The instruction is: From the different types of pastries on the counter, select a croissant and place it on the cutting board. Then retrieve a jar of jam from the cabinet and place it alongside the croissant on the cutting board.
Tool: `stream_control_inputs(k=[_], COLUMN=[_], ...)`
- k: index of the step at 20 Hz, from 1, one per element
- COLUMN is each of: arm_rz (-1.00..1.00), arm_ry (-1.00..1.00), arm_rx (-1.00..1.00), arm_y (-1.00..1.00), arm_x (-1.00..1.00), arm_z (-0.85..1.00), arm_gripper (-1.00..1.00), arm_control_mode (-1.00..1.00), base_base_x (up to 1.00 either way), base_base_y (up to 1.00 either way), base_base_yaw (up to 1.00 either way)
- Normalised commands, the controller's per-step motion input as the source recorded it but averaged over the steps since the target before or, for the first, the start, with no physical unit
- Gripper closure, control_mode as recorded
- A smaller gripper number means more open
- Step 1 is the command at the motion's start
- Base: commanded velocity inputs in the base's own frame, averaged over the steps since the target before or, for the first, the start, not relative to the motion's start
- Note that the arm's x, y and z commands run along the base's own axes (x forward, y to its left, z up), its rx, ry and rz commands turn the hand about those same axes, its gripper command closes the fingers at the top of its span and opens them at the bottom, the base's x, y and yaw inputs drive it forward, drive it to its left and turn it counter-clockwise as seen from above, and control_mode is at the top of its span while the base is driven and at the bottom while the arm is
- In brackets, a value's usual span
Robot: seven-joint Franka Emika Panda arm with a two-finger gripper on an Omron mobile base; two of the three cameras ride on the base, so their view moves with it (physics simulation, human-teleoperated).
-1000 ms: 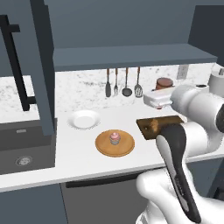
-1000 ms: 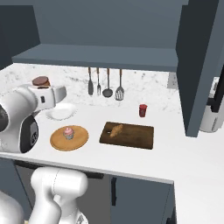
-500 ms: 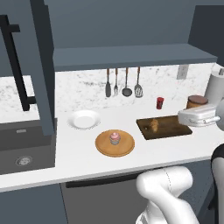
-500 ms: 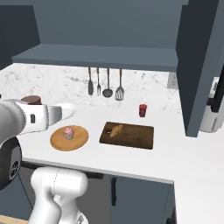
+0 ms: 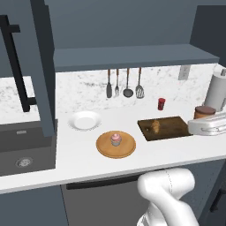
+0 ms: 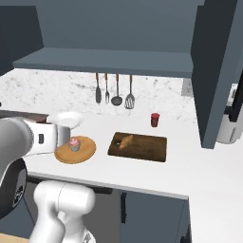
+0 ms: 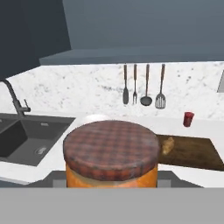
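Note:
The jar of jam [image 7: 111, 154], orange-brown with a brown checked lid, looms close in the hand view, and my gripper [image 5: 204, 119] is shut on it. The fingertips show on either side of the jar. In the left base view the jar [image 5: 204, 111] hangs just right of the dark cutting board [image 5: 170, 129]. The croissant [image 5: 155, 126] lies on the board's left part and is also seen from the other side [image 6: 126, 141] and from the hand [image 7: 167, 145]. A pink-frosted cupcake [image 5: 115, 139] sits on a round tan board [image 5: 106, 149].
A small red jar [image 5: 161, 103] stands behind the cutting board. Left of it lies a white plate [image 5: 85, 120], with utensils [image 5: 123, 84] hanging on the backsplash. The sink [image 5: 22, 152] is at far left under an open cabinet door [image 5: 42, 66]. A white appliance [image 5: 217, 90] stands at far right.
My arm has swung down and to the right in the left base view, carrying the jar from above the board's back edge to beside its right end.

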Motion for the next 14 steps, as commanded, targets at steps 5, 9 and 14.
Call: stream_control_inputs(k=[5,9,14], arm_rz=[0.06,0.08,0.09], arm_ry=[-0.23,-0.21,-0.21], arm_rx=[0.05,0.08,0.1], arm_y=[0.02,0.2,0.33], arm_x=[0.18,0.35,0.36], arm_z=[-1.0,-1.0,-1.0], arm_gripper=[1.0,1.0,1.0], arm_control_mode=[-1.0,-1.0,-1.0], base_base_x=[0.0,0.0,0.0], base_base_y=[0.0,0.0,0.0], base_base_yaw=[0.0,0.0,0.0])
